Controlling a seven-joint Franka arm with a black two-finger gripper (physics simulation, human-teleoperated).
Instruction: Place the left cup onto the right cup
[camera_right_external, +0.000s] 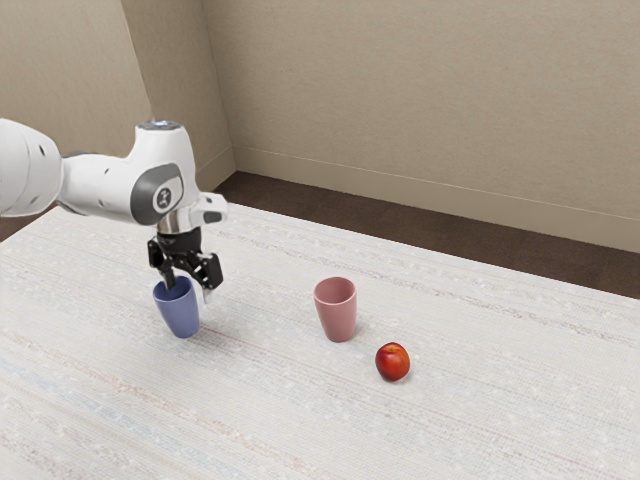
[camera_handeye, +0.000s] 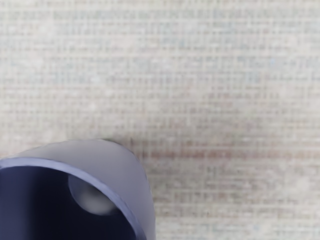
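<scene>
Blue cup (camera_right_external: 177, 312) sits under tool (camera_right_external: 186, 284), well apart from pink cup (camera_right_external: 335, 308).

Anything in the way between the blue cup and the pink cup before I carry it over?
Nothing visible. The gripper is at the blue cup, and only bare table lies between it and the pink cup. The apple sits beyond the pink cup, toward the exterior view's right, off that path.
</scene>
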